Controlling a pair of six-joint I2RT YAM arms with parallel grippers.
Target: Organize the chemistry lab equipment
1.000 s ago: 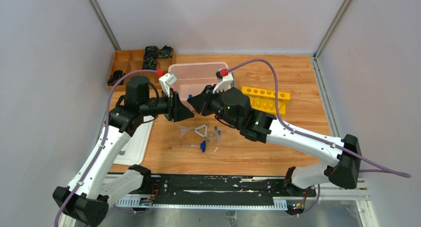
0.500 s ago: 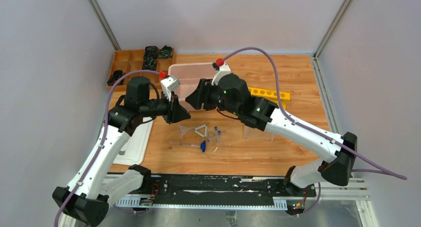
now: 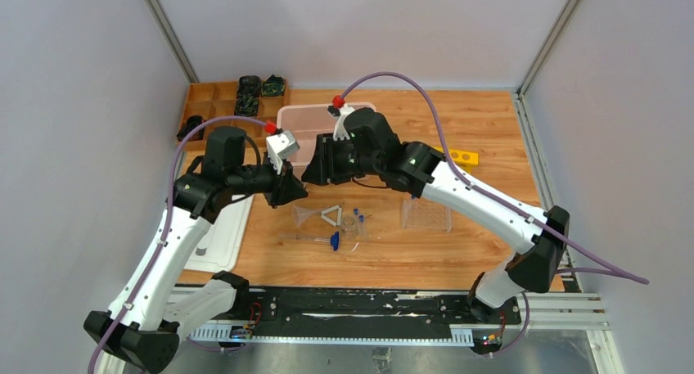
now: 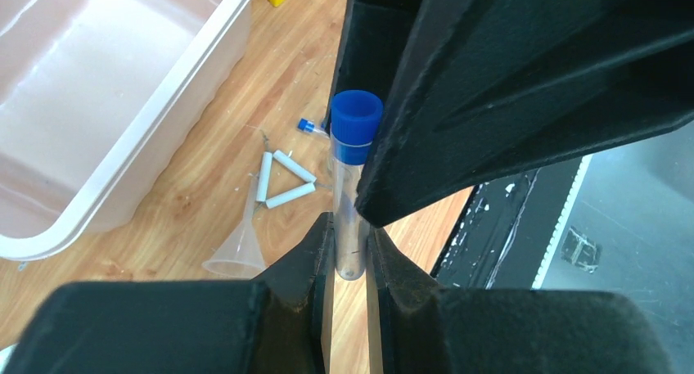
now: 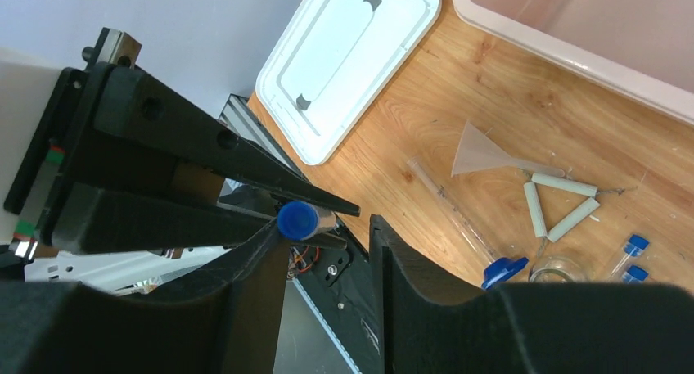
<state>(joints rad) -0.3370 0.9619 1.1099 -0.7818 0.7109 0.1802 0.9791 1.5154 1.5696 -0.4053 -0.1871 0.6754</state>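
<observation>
The left gripper (image 4: 349,241) is clenched on the lower end of a clear plastic tube with a blue screw cap (image 4: 353,157), which stands upright out of its fingers, cap uppermost. The right gripper (image 5: 327,227) is released, its black fingers (image 5: 245,284) spread to either side of the cap, which sits far closer to one finger than the other. That off-centre line-up looks like the main risk. If the right gripper closes from here, the nearer finger would likely shove the tube sideways and lever it in the left pinch, which holds only the rounded bottom. A slip would drop it below the fingers, among the clear plastic funnel (image 5: 479,149) and white rod triangle (image 5: 552,202). Releasing the left gripper before the right has closed would do the same.
</observation>
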